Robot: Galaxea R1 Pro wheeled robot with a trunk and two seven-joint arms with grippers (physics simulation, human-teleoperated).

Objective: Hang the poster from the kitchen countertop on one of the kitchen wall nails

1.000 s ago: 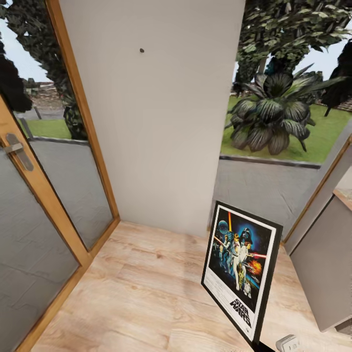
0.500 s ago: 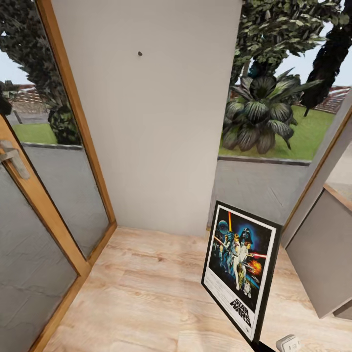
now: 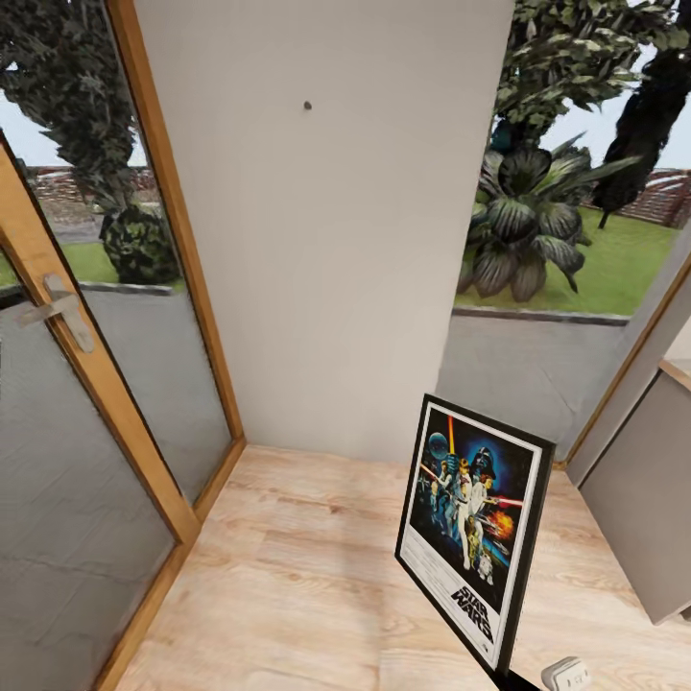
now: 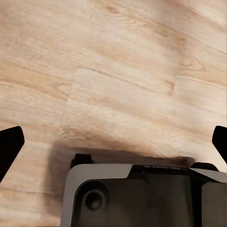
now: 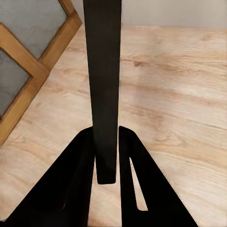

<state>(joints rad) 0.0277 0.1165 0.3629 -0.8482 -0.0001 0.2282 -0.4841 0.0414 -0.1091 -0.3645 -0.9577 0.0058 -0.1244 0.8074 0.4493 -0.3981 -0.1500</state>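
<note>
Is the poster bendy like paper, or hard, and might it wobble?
Probably hard: the poster has a black frame and stays flat while the right gripper pinches just its bottom edge. It looks thin edge-on, so likely light. Held so low, it might wobble or swing.

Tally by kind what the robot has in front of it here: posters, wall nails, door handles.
Posters: 1, the poster, clamped edge-on between the right gripper jaws.
Wall nails: 1, the nail on the grey wall.
Door handles: 1, the door handle on the wood-framed glass door.
Total: 3.
</note>
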